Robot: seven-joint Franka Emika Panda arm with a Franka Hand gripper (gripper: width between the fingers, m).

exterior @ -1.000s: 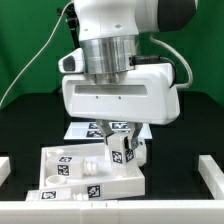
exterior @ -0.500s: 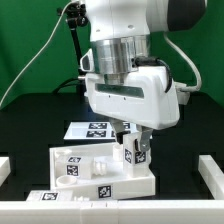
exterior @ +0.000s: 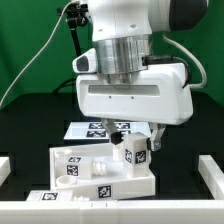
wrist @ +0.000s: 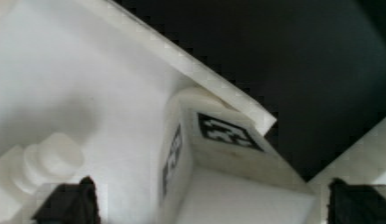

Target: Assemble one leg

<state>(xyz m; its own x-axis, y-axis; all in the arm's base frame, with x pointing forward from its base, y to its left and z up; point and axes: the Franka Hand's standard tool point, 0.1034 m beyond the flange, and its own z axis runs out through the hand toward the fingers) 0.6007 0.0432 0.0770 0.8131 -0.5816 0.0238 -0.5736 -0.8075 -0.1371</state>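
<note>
The leg (exterior: 135,153), a small white post with black-and-white tags, stands upright on the right part of the large white slab (exterior: 85,178). My gripper (exterior: 135,140) hangs straight over it, one dark finger on each side. In the wrist view the leg (wrist: 234,160) fills the middle with a tag on its side. The gripper (wrist: 211,205) straddles it, and its fingers (wrist: 65,200) stand wide apart near the frame's edges, with white showing between them and the leg. The jaws look open.
The marker board (exterior: 88,130) lies on the black table behind the slab. White rails stand at the exterior view's left (exterior: 5,165) and right (exterior: 212,175). A small white stub (exterior: 104,160) sits on the slab beside the leg.
The hand has moved to the exterior view's right with the leg, then turned about its vertical axis. The leg now stands on the slab's right part.
</note>
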